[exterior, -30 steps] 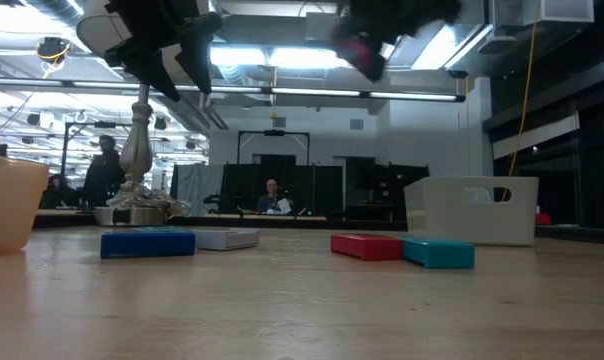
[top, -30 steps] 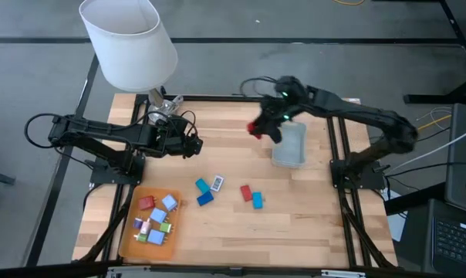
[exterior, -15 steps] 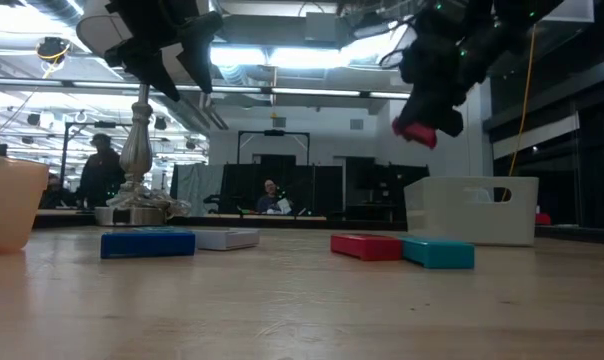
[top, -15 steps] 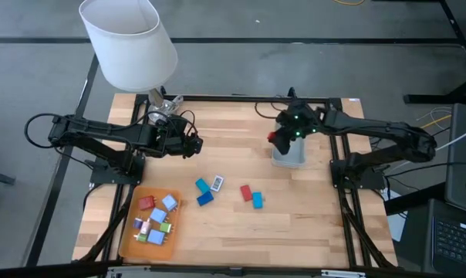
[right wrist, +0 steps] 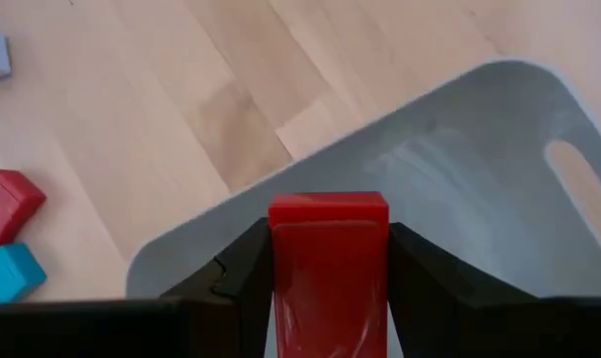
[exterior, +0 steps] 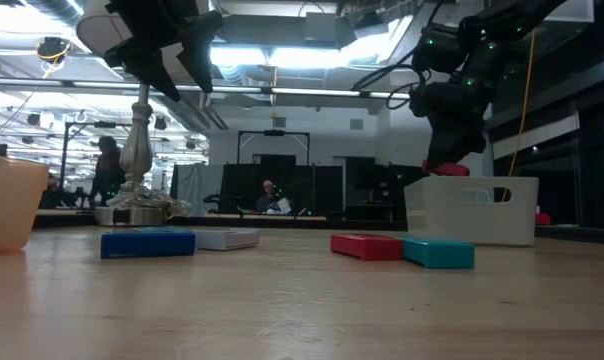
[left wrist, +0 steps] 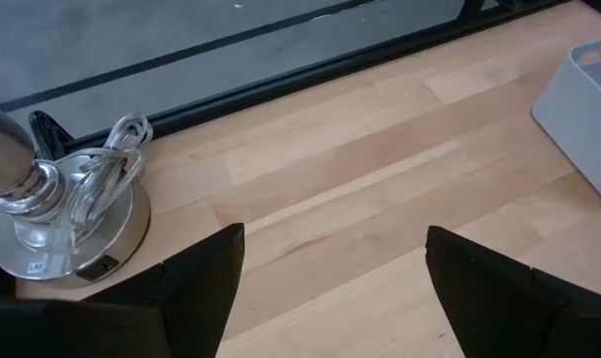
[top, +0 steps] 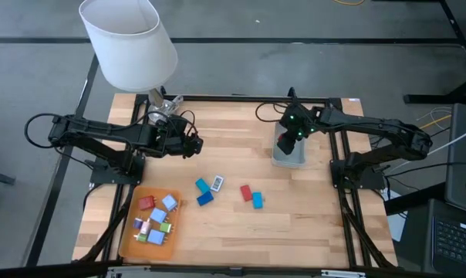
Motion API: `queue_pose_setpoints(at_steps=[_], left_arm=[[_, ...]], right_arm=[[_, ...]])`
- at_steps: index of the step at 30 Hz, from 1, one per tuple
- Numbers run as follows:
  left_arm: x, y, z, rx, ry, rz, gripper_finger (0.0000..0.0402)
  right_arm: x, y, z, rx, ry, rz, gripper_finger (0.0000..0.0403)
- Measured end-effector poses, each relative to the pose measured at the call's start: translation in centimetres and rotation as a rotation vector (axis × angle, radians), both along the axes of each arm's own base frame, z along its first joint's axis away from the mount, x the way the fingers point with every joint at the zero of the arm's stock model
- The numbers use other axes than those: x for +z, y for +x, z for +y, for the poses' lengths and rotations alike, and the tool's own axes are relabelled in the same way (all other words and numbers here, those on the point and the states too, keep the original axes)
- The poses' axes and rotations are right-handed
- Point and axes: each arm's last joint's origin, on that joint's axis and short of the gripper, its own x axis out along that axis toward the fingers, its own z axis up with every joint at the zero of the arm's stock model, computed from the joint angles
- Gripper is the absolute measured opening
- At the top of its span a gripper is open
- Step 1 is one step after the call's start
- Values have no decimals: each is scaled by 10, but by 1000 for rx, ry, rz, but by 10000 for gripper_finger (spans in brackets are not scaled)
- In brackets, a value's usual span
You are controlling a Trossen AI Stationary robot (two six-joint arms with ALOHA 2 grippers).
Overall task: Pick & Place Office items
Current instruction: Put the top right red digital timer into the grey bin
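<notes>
The right gripper (right wrist: 328,288) pinches a red block (right wrist: 327,261) above the grey bin (right wrist: 460,159); left gripper (left wrist: 330,268) (spread wide) waits by the lamp (left wrist: 67,214).

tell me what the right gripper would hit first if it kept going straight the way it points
Most likely the inside floor of the grey bin. The right gripper, shut on a red block, points down into the bin, with nothing showing between; depth is hard to judge.

I see a white-shaded lamp (top: 128,40) with a silver base (left wrist: 67,214) at the wooden surface's (top: 233,131) far left. Grey-blue bin (top: 292,154) far right; orange tray (top: 130,236) near left.
</notes>
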Motion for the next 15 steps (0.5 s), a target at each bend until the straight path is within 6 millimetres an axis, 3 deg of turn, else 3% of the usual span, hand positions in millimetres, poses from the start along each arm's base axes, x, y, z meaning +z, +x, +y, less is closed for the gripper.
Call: queue_pose_setpoints(at_steps=[10,15], left_arm=[[0,0,0,-2,0,2,306],[0,0,0,-2,-1,2,306]], right_arm=[[-1,-4,-4,-66,7,25,153],[-1,-4,-3,-140,42,17,253]])
